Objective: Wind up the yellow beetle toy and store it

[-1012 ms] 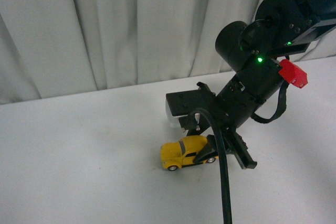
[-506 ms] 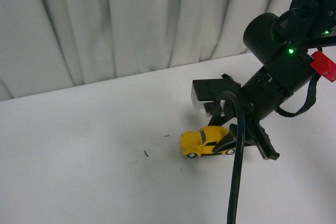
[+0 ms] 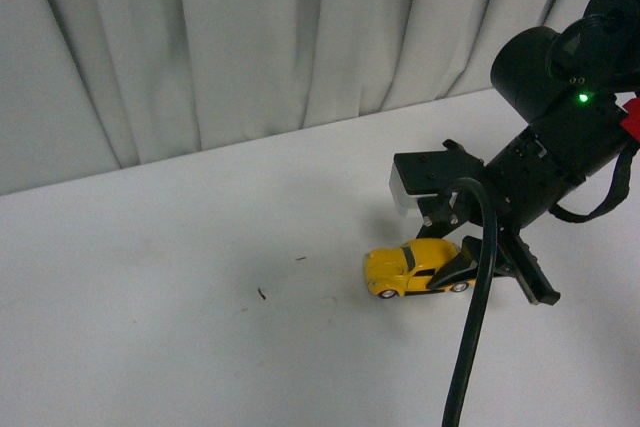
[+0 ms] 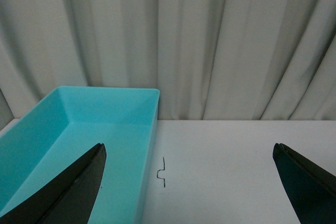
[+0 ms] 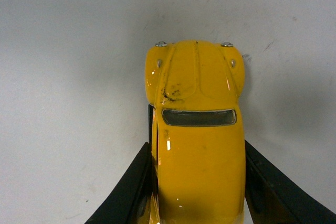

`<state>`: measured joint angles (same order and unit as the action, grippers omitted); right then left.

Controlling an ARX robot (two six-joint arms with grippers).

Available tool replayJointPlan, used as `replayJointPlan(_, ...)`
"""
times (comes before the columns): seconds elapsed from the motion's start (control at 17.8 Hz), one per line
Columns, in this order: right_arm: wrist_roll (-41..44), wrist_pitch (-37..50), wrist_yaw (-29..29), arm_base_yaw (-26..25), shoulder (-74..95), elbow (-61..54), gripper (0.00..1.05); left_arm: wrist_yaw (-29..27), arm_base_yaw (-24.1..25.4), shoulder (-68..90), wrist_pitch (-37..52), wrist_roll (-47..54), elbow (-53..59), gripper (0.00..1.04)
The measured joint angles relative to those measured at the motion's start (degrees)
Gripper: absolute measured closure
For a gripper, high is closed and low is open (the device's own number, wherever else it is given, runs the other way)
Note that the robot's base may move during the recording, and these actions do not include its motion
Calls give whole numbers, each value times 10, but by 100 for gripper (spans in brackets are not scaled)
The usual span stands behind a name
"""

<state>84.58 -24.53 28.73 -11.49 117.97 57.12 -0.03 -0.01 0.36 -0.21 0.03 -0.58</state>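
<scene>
Yellow beetle toy (image 3: 410,265) within right tool (image 5: 197,148)

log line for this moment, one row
right gripper: shut on yellow beetle toy | toy: wheels on table | left gripper: open, holds nothing | teal bin: no toy inside

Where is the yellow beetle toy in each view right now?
Front view: yellow beetle toy right of centre, low, gripped by the right gripper.
Left wrist view: not in it.
Right wrist view: yellow beetle toy, centre to bottom edge.
Shared landmark: the white table, in all three.
</scene>
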Motion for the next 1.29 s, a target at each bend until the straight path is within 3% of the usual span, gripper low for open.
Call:
replayJointPlan(0.84,73,-64,-34,-62,-23,-13,63,0,0,0,0,0,0,7)
replayJointPlan(0.96,103,-75,-70,-63,-15,-12,42,0,0,0,0,0,0,7)
replayJointPlan(1.12,131,-79,-73,-66,-14,-12,11,0,0,0,0,0,0,7)
replayJointPlan(1.18,136,-80,-73,-66,-14,-12,5,0,0,0,0,0,0,7)
replayJointPlan(1.29,146,-78,-73,-66,-14,-12,7,0,0,0,0,0,0,7)
